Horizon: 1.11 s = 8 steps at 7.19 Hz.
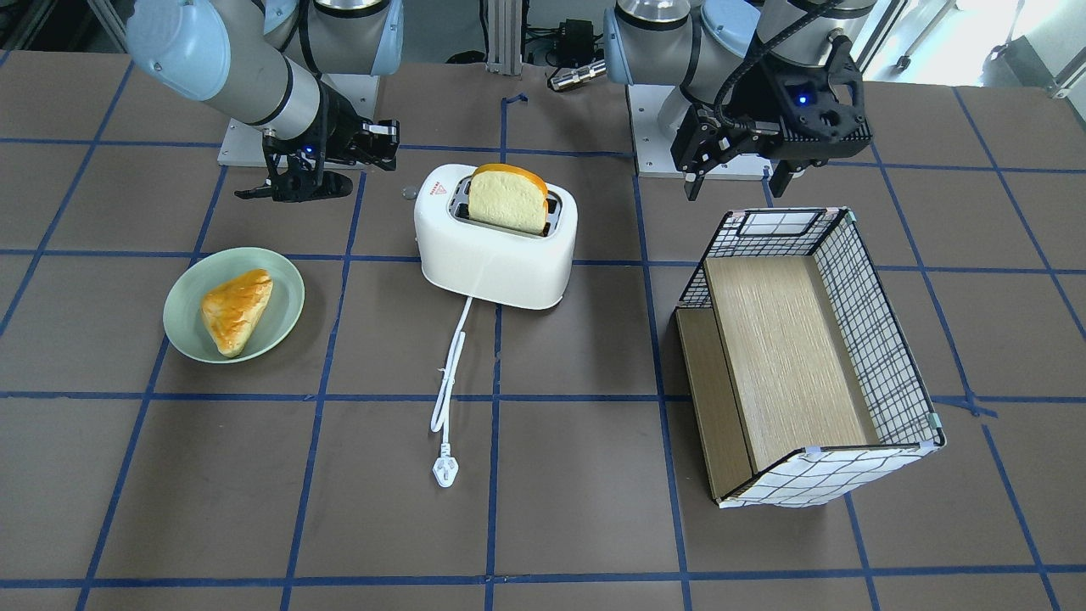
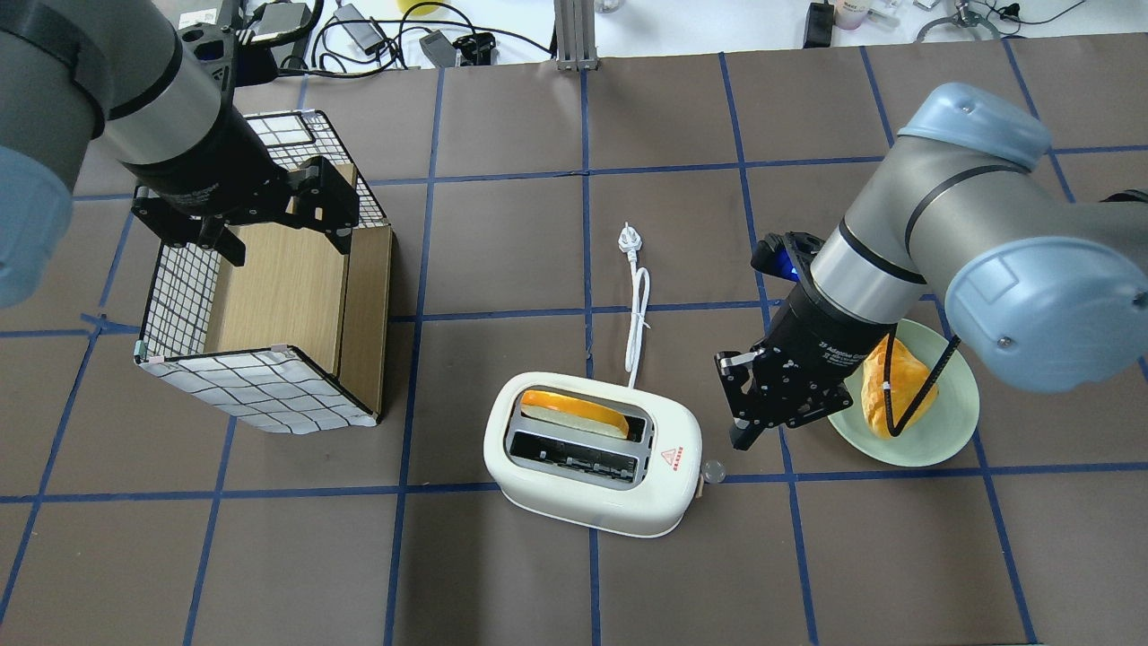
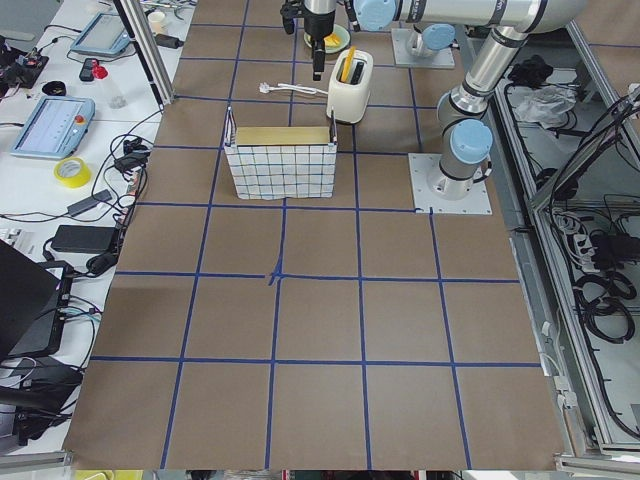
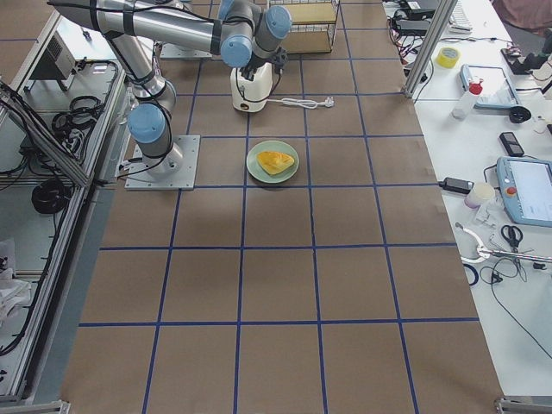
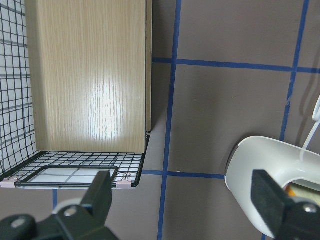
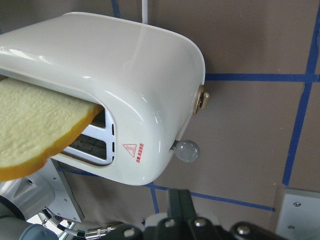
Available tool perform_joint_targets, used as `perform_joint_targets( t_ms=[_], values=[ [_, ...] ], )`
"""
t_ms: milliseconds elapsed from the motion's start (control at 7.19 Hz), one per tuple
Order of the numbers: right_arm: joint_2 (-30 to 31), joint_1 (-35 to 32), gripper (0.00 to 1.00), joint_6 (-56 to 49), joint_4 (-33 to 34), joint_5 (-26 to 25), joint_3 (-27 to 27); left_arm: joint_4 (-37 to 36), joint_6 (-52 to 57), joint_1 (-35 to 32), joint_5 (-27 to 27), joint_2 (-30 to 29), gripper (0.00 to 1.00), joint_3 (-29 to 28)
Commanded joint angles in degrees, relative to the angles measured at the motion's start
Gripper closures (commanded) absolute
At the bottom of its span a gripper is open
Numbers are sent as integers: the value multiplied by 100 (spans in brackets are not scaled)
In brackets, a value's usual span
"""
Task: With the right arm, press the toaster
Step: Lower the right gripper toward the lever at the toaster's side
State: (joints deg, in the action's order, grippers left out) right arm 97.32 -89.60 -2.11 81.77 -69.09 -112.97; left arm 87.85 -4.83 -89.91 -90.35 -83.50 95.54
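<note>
One toaster [image 2: 592, 465] sits mid-table between the wire basket [image 2: 260, 305] and the green plate [image 2: 942, 422], one bread slice [image 2: 574, 414] standing tall in its far slot, so I judge the lever is not yet down. Its glossy white shell looks rigid, light and slippery; I'd press only on the small grey lever knob [image 6: 186, 150] at the end wall, straight down, or the body may skid. My right gripper [image 2: 753, 429] hovers just beside that end, fingers nearly together, holding nothing. My left gripper [image 1: 736, 174] hangs wide and empty over the basket's edge. One pastry [image 1: 236, 310] on the plate; two arms.
</note>
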Motion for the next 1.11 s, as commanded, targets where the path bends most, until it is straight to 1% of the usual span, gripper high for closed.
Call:
perform_joint_targets(
  t_ms=[0, 139, 278, 417, 696, 974],
  values=[
    [-20, 126, 100, 0, 119, 10, -76, 4, 0, 0, 0, 0, 0, 0],
    [-38, 266, 100, 0, 241, 27, -137, 4, 0, 0, 0, 0, 0, 0],
    [-47, 302, 100, 79, 669, 175, -373, 4, 0, 0, 0, 0, 0, 0],
    [-21, 303, 100, 306, 1004, 220, -627, 4, 0, 0, 0, 0, 0, 0],
    [-3, 294, 100, 404, 929, 404, -674, 4, 0, 0, 0, 0, 0, 0],
    [6, 294, 100, 379, 657, 405, -674, 4, 0, 0, 0, 0, 0, 0]
  ],
)
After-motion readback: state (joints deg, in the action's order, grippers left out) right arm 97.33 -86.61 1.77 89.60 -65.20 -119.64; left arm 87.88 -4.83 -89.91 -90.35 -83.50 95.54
